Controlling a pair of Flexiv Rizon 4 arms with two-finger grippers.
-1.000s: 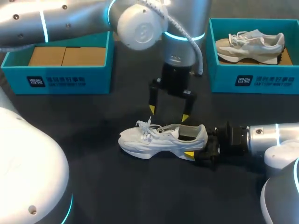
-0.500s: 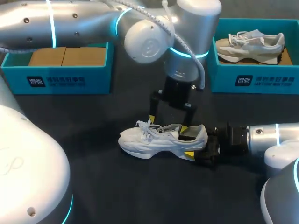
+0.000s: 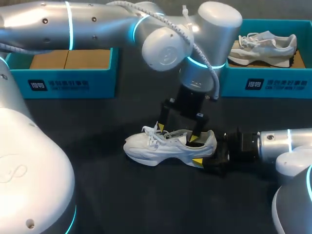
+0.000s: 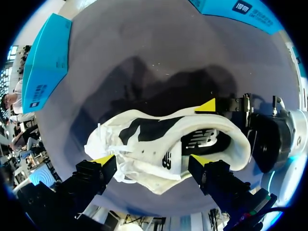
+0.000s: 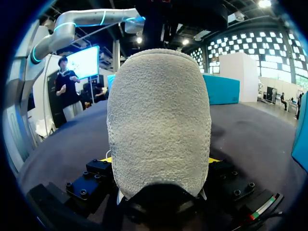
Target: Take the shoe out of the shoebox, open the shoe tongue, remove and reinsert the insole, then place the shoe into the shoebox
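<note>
right jaws clamp shoe (image 3: 168, 146) heel | left jaws spread over tongue (image 4: 161, 156) | we should drop slow, snag tongue only

**Matt cloth, a rough heel, glossy arms**

The white shoe (image 3: 168, 146) had smooth, faintly shiny side panels and soft woven laces. Seen close in the right wrist view, its heel was rough, nubbly and suede-like. The table (image 3: 97, 195) was dark, matt and cloth-like. The left arm (image 3: 97, 24) and right arm (image 3: 287, 144) had smooth, glossy silver shells. The left gripper (image 3: 176, 134) was matt black with smooth yellow tips. The left shoebox (image 3: 68, 85) looked like smooth teal card, with plain brown cardboard inside.
</note>
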